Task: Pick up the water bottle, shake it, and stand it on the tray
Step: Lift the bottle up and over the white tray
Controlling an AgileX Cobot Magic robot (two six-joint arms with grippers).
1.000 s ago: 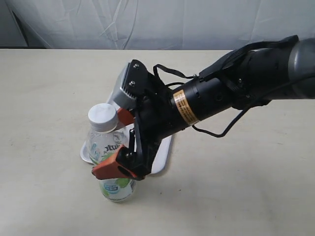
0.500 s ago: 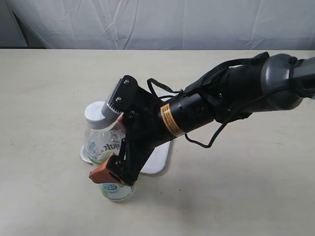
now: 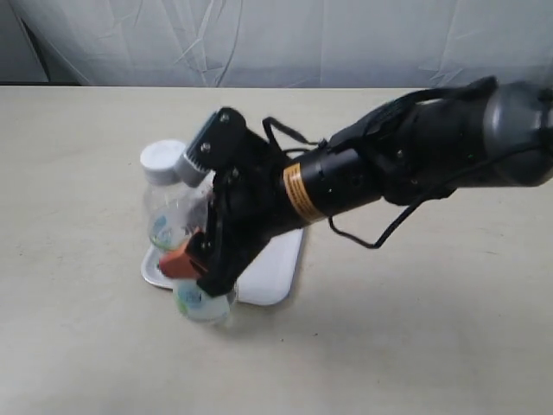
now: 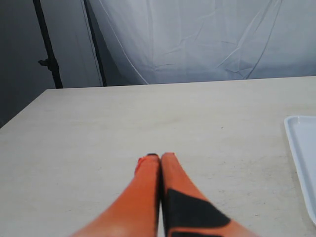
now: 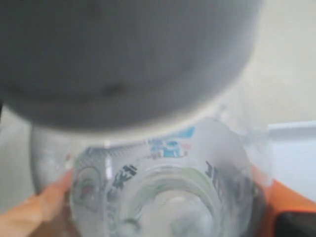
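The water bottle (image 3: 170,212), clear with a white cap and green-white label, is held off the table above the near left corner of the white tray (image 3: 275,272). My right gripper (image 3: 197,246) is shut on its body, one orange finger (image 3: 179,263) in front. The bottle looks blurred. In the right wrist view the bottle (image 5: 158,192) fills the frame between the orange fingers (image 5: 42,210), its cap looming dark on top; a strip of the tray (image 5: 294,158) shows beside it. My left gripper (image 4: 159,157) is shut and empty over bare table; the tray's edge (image 4: 299,158) lies to one side.
A beige table (image 3: 78,156) carries everything. A white cloth backdrop (image 3: 285,39) hangs along the far edge. A dark stand pole (image 4: 47,44) rises beyond the table in the left wrist view.
The right gripper with the bottle has swung: the cap moved up and left, the bottle's base rose, and the bottle now blurs. The left gripper has no earlier frame.
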